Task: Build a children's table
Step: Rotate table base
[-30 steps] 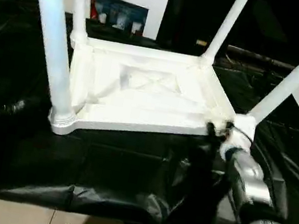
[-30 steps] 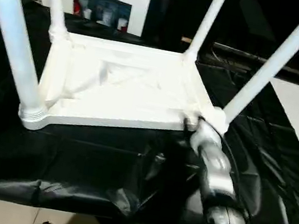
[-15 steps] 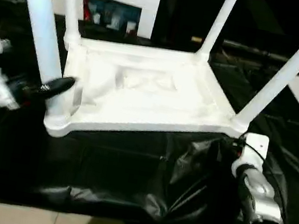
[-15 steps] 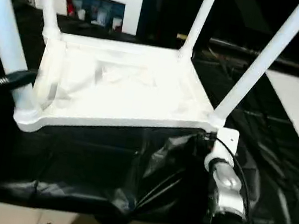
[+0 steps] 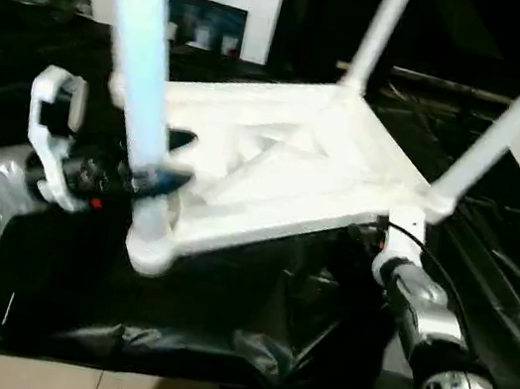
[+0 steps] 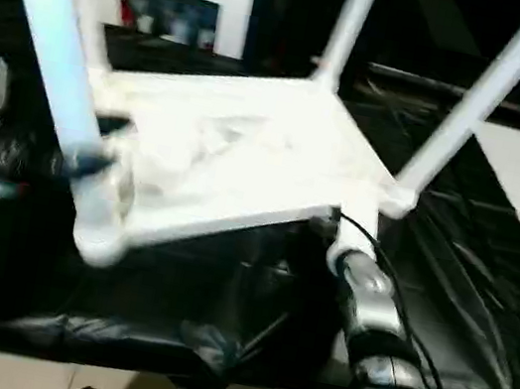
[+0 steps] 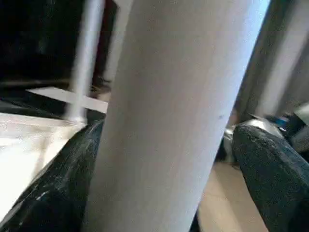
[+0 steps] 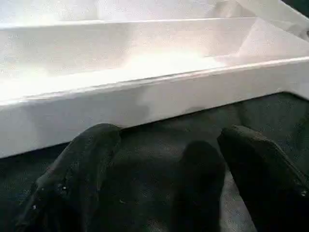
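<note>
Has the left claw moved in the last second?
Yes. The left claw came in from the edge of the head view and now straddles the near left leg of the upturned table, fingers on either side of it.

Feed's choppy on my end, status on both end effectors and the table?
Left end effector open, straddling near-left leg. Right end effector open, just below tabletop edge. Table upside down, rotated on the sheet. Nothing in the way.

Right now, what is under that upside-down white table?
A black sheet lies under the table and spreads around it. The near left corner rests on it, beside the left tool. What the sheet rests on is hidden.
</note>
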Robot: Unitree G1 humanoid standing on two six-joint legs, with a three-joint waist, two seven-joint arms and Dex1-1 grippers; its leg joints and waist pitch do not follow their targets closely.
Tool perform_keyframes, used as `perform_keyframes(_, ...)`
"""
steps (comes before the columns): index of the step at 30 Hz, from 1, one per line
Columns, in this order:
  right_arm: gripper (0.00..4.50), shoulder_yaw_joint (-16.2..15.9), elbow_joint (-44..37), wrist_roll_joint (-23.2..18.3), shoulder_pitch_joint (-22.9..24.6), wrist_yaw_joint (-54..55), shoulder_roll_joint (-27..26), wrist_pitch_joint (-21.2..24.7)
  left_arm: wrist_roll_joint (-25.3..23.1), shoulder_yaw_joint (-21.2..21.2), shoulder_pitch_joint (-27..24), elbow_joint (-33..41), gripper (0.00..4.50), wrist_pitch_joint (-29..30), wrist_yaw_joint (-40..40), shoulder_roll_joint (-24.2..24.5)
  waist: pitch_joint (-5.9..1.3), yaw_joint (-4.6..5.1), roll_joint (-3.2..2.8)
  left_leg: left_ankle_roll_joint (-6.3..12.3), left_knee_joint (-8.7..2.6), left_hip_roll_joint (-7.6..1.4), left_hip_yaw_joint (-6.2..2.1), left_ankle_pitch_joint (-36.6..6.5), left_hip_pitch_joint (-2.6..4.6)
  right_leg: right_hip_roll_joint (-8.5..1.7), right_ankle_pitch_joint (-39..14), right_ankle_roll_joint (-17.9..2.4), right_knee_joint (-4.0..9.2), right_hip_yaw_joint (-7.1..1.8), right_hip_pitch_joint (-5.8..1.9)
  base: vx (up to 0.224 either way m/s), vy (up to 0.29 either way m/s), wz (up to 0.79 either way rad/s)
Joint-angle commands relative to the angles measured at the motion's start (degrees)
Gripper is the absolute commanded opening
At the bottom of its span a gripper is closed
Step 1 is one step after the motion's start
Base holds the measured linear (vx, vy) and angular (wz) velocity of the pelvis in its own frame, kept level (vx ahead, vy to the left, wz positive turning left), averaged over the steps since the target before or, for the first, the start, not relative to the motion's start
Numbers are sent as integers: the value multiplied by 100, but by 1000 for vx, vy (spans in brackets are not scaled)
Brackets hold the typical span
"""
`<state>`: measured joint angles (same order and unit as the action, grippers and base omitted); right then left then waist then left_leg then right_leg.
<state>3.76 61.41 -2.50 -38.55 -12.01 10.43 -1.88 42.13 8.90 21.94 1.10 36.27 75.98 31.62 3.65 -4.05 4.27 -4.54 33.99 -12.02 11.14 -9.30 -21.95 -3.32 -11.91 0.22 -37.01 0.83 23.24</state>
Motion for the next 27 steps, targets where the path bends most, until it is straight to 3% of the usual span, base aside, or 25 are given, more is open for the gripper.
perform_keyframes(1,391,-196,30,47,-225,-298,-180,-106,2,-300,-4,274,443,90,-10,-124,-389,-6,-59,-244,-379,-80,-21,-1298,125,-320,-793,-1049,422,-167,-228,0,0,0)
perform_keyframes(4,391,-443,167,236,-372,-618,-412,-216,-55,-565,124,304,443,94,-184,-407,-388,44,-52,-277,-384,-81,-31,-1307,112,-322,-879,-1036,422,-164,-232,0,0,0)
perform_keyframes(10,391,-594,356,335,-561,-939,-699,-346,-452,-1137,415,105,443,-240,-293,-815,-399,59,-53,-241,-380,-91,-32,-1254,128,-325,-813,-1036,425,-168,-227,0,0,0)
perform_keyframes(11,391,-635,344,337,-563,-1065,-756,-354,-499,-1247,505,56,443,-276,-299,-927,-402,59,-84,-246,-377,-90,-35,-1227,122,-330,-708,-1057,414,-170,-240,0,0,0)
perform_keyframes(15,391,-768,355,411,-552,-1334,-841,-403,-617,-1484,705,-65,443,-384,-316,-1219,-424,62,-91,-172,-362,-79,-30,-997,110,-316,-199,-1187,374,-161,-270,0,0,0)
perform_keyframes(19,391,-846,332,407,-486,-1666,-917,-434,-704,-1766,896,-187,443,-452,-356,-1585,-428,64,-83,-99,-356,-85,-29,-999,115,-321,-70,-1284,377,-161,-289,0,0,0)
perform_keyframes(27,391,-808,436,463,-503,-1747,-926,-559,-1318,-1975,1113,-776,443,-1149,-869,-2048,-419,72,-79,-79,-357,-96,-36,-1216,130,-333,-382,-1287,425,-165,-282,0,0,0)
